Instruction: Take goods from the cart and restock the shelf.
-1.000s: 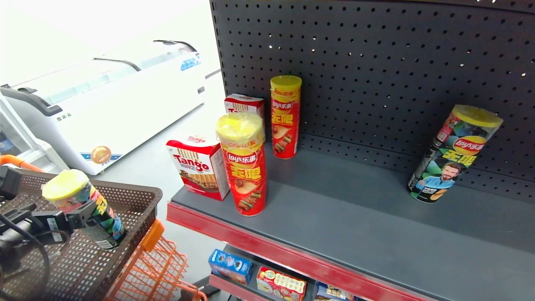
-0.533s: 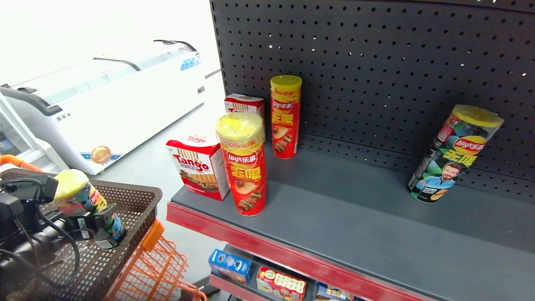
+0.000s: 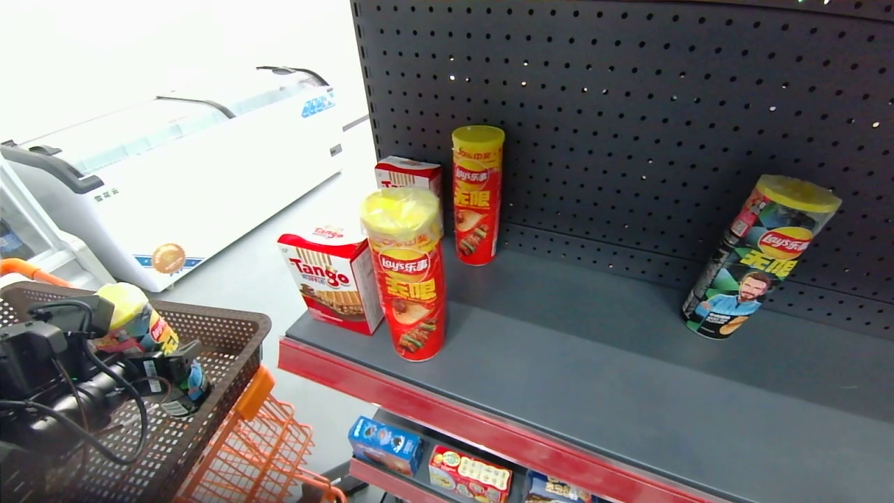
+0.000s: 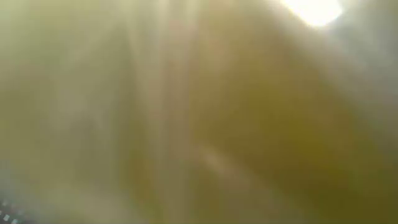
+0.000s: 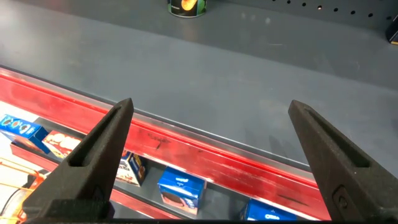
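Down in the cart (image 3: 234, 323) the can (image 3: 133, 316) with the yellow lid stands upright, and much of it is hard to see. The left gripper (image 3: 174, 363) is open around its lower half. The arm and its black cables cover one side, so only the lid, a strip of label and a bit of the base show. The gripper's far finger is hidden behind the can. The right gripper (image 5: 221, 162) hangs above the red front edge (image 5: 205, 146) of the shelf (image 3: 559, 370), fingers spread wide with nothing between them. Beyond it, the foot of a dark can (image 5: 186, 6) is cut off by the edge of the right wrist view. At the shelf's left end stand two red cans (image 3: 408, 279) and two wafer boxes (image 3: 334, 279); the rear box is partly hidden behind the front red can. Well apart to the right, a can (image 3: 761, 255) stands near the pegboard (image 3: 628, 105). Small boxes (image 3: 387, 443) on the level below are partly cut off. A white freezer (image 3: 195, 175) stands behind the cart.
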Motion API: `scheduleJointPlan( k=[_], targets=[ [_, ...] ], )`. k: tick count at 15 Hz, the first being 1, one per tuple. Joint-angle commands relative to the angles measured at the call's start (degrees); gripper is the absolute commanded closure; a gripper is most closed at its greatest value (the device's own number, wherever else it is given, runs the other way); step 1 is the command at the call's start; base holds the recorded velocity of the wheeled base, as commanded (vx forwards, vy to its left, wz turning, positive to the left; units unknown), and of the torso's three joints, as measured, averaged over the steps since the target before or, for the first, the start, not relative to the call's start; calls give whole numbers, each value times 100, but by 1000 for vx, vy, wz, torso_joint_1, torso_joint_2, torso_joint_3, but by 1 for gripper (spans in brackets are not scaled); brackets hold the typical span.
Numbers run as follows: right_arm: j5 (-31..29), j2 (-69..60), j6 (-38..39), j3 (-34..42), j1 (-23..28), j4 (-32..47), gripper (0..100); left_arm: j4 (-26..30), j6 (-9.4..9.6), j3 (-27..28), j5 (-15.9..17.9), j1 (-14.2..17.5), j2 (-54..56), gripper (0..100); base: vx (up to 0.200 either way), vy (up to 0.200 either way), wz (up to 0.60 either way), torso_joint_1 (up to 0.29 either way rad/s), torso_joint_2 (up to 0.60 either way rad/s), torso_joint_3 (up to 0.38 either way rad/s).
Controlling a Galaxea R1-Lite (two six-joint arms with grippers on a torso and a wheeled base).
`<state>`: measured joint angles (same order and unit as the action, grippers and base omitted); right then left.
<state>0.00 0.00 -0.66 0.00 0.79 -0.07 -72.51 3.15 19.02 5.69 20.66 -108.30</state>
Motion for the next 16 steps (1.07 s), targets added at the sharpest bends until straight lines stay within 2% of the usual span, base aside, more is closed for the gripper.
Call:
scheduleJointPlan(
  k=[1,6,7,8,11,15,16],
  targets=[
    [0,0,-4,0,0,-1,0,26,-7,85,2,17,-183,0,0,0,0,0,0,0],
    [0,0,-4,0,0,-1,0,62,63,313,11,-80,-235,0,0,0,0,0,0,0],
    [0,0,-4,0,0,-1,0,123,160,339,2,-89,-183,0,0,0,0,0,0,0],
    [0,0,-4,0,0,-1,0,132,178,339,11,-98,-60,0,0,0,0,0,0,0],
    [0,0,-4,0,0,-1,0,141,125,357,28,-177,125,0,0,0,0,0,0,0],
    [0,0,-4,0,0,-1,0,114,72,120,64,-265,116,0,0,0,0,0,0,0],
    [0,0,-4,0,0,-1,0,79,72,111,64,-273,116,100,0,0,0,0,0,0]
  ],
)
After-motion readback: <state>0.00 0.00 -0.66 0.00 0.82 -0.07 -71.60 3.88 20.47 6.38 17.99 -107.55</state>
